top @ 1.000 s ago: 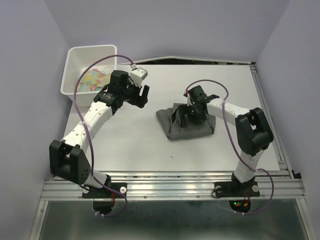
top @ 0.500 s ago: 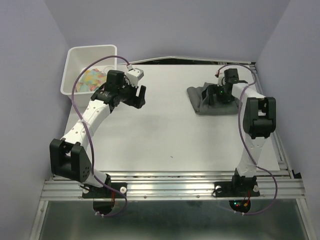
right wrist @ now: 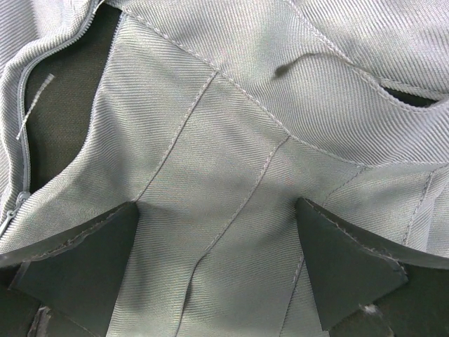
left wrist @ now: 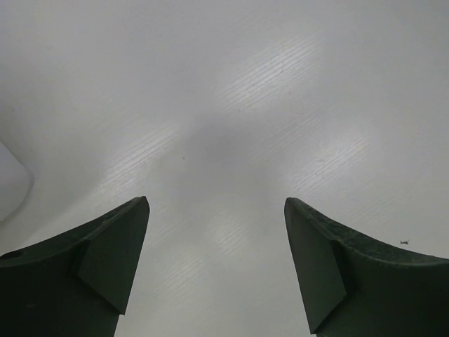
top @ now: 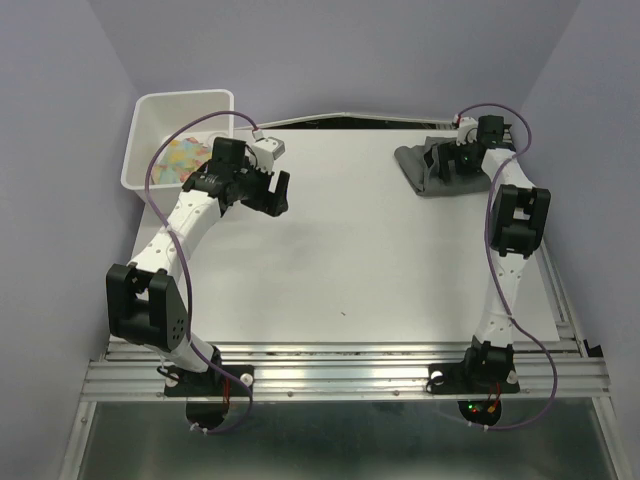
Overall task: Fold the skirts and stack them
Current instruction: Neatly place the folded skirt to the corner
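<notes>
A folded dark grey skirt point(top: 428, 168) lies at the far right corner of the table. My right gripper point(top: 452, 163) sits on top of it with its jaws spread wide, pressed into the cloth. In the right wrist view the grey twill with seams and a zip point(right wrist: 231, 140) fills the frame between the two fingers point(right wrist: 77, 270). My left gripper point(top: 280, 193) is open and empty above bare table at the far left; the left wrist view shows only white tabletop point(left wrist: 231, 105) between its fingers.
A white bin point(top: 180, 135) with colourful cloth inside stands at the far left corner, close behind the left arm. The table's right edge rail point(top: 545, 240) runs just beside the skirt and the right arm.
My right gripper has dragged the folded skirt from the table's middle right to the far right corner. The left gripper has drifted slightly left.
</notes>
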